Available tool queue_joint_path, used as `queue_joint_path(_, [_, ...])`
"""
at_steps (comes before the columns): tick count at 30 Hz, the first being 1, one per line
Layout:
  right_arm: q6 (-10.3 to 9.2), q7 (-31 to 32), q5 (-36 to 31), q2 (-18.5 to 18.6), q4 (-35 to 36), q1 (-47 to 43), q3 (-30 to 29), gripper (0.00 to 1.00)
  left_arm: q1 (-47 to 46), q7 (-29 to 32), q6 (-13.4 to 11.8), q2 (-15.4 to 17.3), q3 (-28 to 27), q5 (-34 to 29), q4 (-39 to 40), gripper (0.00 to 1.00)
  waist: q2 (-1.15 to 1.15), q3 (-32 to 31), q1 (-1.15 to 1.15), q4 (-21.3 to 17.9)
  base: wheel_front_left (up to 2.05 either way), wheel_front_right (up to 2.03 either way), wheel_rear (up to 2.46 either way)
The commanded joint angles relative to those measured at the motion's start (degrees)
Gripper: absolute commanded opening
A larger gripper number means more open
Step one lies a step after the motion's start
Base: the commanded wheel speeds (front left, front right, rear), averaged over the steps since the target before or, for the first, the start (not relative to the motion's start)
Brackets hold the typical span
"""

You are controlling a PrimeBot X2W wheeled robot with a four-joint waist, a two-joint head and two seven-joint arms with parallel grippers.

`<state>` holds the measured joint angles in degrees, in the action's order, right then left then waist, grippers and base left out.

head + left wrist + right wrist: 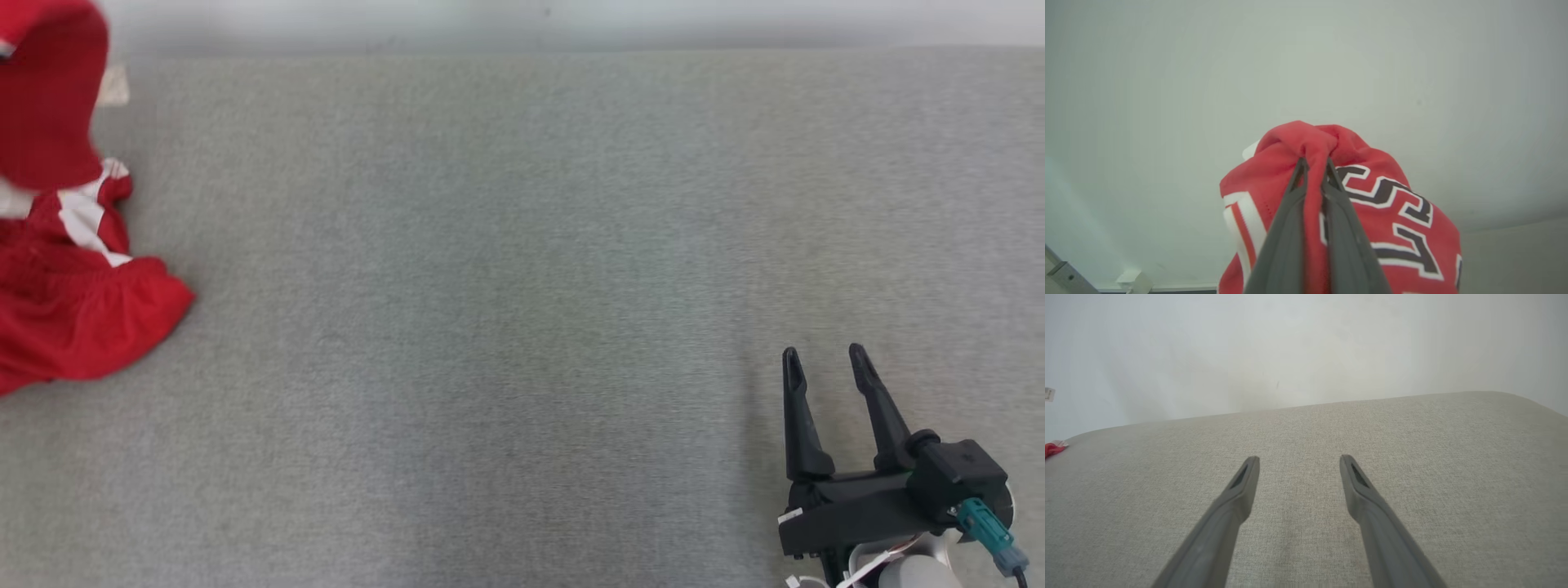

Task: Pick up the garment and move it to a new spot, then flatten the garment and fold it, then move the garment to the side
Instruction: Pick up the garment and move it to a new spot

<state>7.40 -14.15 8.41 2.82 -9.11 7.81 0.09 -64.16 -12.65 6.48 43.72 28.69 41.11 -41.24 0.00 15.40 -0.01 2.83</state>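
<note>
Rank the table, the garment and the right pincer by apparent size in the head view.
1. table
2. garment, cropped by the frame edge
3. right pincer, though nearest the camera

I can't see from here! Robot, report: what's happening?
Left pincer shut on red garment, partly lifted. Right pincer open, apart from it. Nothing seen in the way.

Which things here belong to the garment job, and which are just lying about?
Job: red garment, pinched by the left gripper; open right gripper; grey surface under them.
Lying about: nothing seen.
</note>
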Motion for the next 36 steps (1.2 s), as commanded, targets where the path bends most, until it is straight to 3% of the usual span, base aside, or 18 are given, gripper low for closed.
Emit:
queue_joint_path(1, [0.17,-0.4,0.8,0.1,-0.4,-0.8,0.2,1.0,-1.2,0.5,-0.3,-0.8,0.3,-0.5,1.8,0.0,0.0,-1.6,0.01,-1.9,0.0,0.0,0.0])
queue_joint_path(10, [0.18,-1.1,3.9,0.1,-2.6,-0.7,1.8,1.0,-3.0,5.5,-3.1,-3.9,2.7,-1.1,14.1,0.0,0.0,-2.6,0.01,-7.7,0.0,0.0,0.0])
queue_joint_path(21, [0.18,-1.0,5.6,0.1,-1.3,-1.6,2.7,1.0,-0.9,8.1,-4.4,-10.8,7.6,-1.3,22.8,0.0,0.0,-2.8,0.01,-14.8,0.0,0.0,0.0])
queue_joint_path(28, [0.18,-1.0,5.4,0.1,-0.7,-1.8,2.5,1.0,1.9,7.2,-4.9,-14.8,10.7,-1.9,24.3,0.0,0.0,-2.3,0.01,-16.1,0.0,0.0,0.0])
queue_joint_path(36, [0.18,-1.0,5.2,0.1,-0.4,-1.4,2.7,1.0,11.5,4.2,-6.8,-19.6,14.9,-0.9,25.4,0.0,0.0,-1.4,0.01,-15.3,0.0,0.0,0.0])
